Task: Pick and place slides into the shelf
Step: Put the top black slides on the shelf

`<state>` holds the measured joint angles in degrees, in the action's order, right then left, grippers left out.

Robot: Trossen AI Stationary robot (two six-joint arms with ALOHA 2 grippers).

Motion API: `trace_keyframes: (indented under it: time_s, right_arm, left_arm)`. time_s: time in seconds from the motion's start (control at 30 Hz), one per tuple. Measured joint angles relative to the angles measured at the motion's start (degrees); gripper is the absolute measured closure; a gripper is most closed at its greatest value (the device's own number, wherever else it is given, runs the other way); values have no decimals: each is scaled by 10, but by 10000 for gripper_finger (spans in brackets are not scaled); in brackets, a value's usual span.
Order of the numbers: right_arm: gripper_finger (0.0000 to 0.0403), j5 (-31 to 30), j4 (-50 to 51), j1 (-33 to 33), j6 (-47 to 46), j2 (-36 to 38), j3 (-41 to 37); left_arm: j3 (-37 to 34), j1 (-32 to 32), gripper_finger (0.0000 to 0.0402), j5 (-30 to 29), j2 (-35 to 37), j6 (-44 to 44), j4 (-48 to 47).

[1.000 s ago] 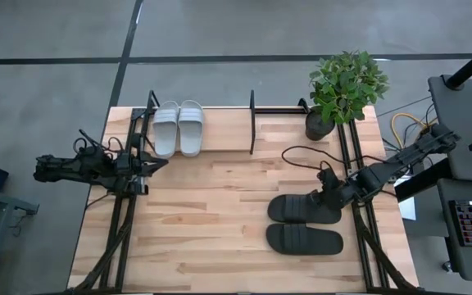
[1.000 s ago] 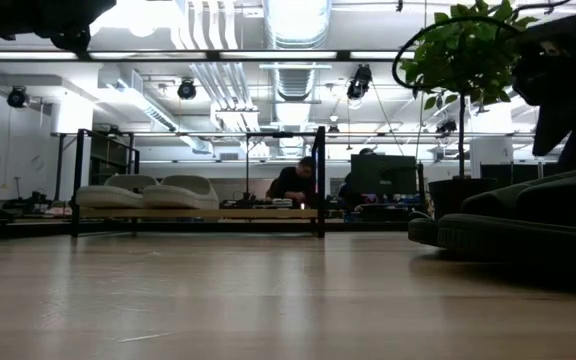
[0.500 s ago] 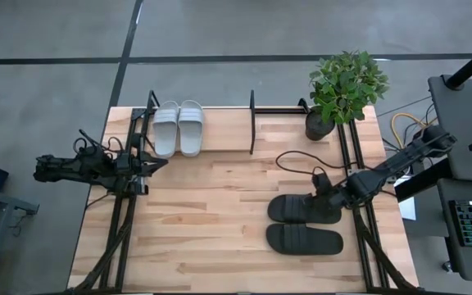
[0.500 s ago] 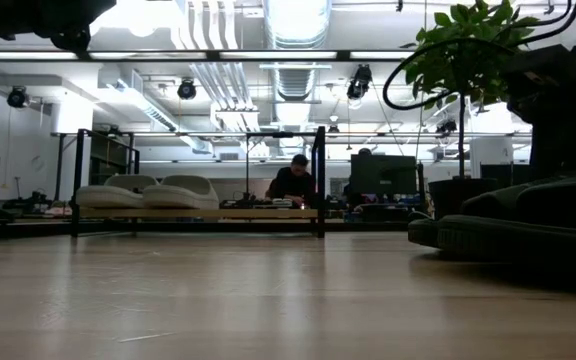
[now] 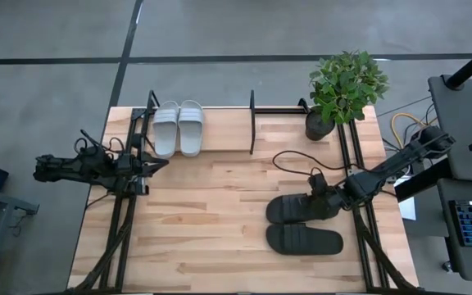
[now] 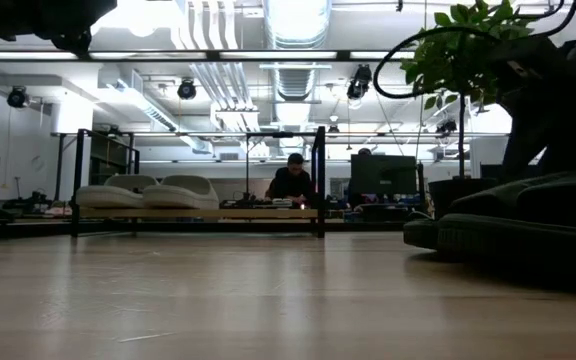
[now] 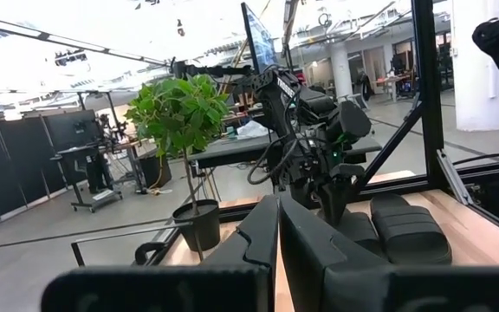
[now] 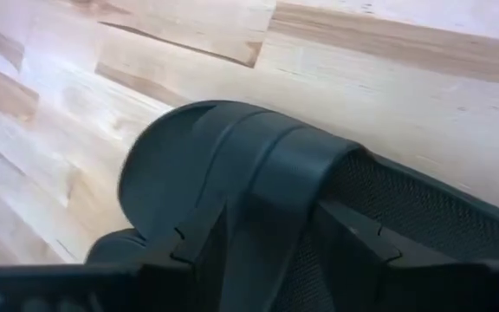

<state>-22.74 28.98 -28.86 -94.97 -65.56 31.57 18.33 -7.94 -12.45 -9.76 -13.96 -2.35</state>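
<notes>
Two light slides (image 5: pixel 178 128) lie side by side, soles down, on the left part of the shelf (image 5: pixel 251 123); both also show in the low view (image 6: pixel 148 190). Two black slides lie on the table at the right: the far one (image 5: pixel 295 210) and the near one (image 5: pixel 304 239). My right gripper (image 5: pixel 317 197) is down on the far black slide, still part open around its strap (image 8: pixel 271 173). My left gripper (image 5: pixel 151 164) is shut and empty, held still at the table's left side near the shelf's left end. My right gripper has the far black slide's strap (image 8: pixel 262 230) between its two fingers (image 8: pixel 199 251). It comes slanting down from the table's right side. The gripper's own body hides whether the pads touch the strap. The slide rests sole down on the table.
A potted plant (image 5: pixel 344 86) stands at the far right corner beside the shelf's right end. A black cable (image 5: pixel 289 156) loops over the table behind the right arm. Black frame rails run along both table sides. People sit in the room beyond the table (image 6: pixel 293 180).
My right gripper has gone down and a little toward the table's left and near edges, onto the far black slide. That slide has slid slightly toward the table's left edge, still flat on the table.
</notes>
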Motion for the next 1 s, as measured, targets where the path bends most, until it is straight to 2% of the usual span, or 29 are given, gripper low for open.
trace_keyframes:
  time_s: [0.3,0.7,1.0]
  right_arm:
    - [266,-1,-5,0,24,-26,0]
    - [312,-7,-10,0,32,-46,1]
    - [359,-9,-10,0,88,-45,1]
  left_arm:
    - [0,0,402,0,-2,0,2]
    - [-1,0,402,0,-3,-3,2]
    - [-4,0,402,0,-3,-4,3]
